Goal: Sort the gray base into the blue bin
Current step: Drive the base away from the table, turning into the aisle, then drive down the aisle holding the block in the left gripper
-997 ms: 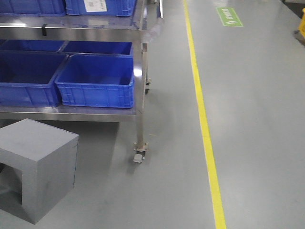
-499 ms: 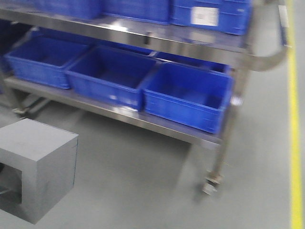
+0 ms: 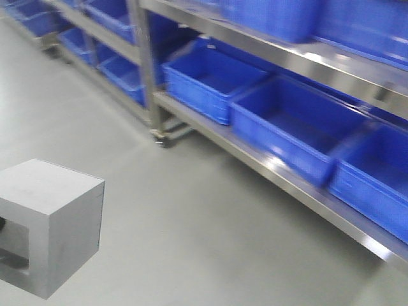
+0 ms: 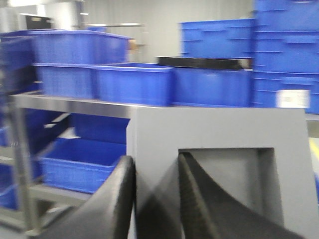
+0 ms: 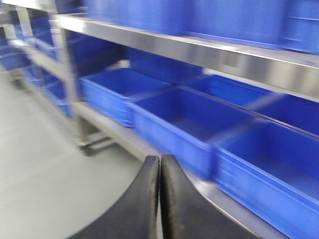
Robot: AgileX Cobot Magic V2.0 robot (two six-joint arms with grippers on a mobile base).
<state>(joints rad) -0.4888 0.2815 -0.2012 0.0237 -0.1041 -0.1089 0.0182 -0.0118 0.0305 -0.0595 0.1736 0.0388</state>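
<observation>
The left fingers (image 4: 155,159) are clenched on the gray base (image 4: 219,134): one black finger lies against the block's outer side and the other sits inside its square recess, so that one wall of the block is pinched between them. The right fingers (image 5: 159,158) are pressed flat together with nothing between them, pointing towards the shelving.

Standing here, most of what you see is the smooth gray floor (image 3: 191,217), bare and slightly shiny. Along it runs a long steel rack (image 3: 145,70) with an upper shelf (image 3: 287,57) and a lower one, and a second rack of the same kind stands further back. Both shelves carry rows of bright-blue totes set side by side. On the lower shelf, the blue bin (image 3: 280,143) in the middle of the near row is open at the top, and from the front view I see nothing lying in it. The pictures are blurred, so I cannot make out finer detail inside the totes.

The gray base (image 3: 51,223) shows at the lower left of the front view, with its recessed opening on the left-hand face. It is well apart from the rack and outside every tote. From the left wrist it stands in front of the shelving, its matte face covering part of the lower row. Under the near post of the rack there is a small castor (image 3: 164,139).
</observation>
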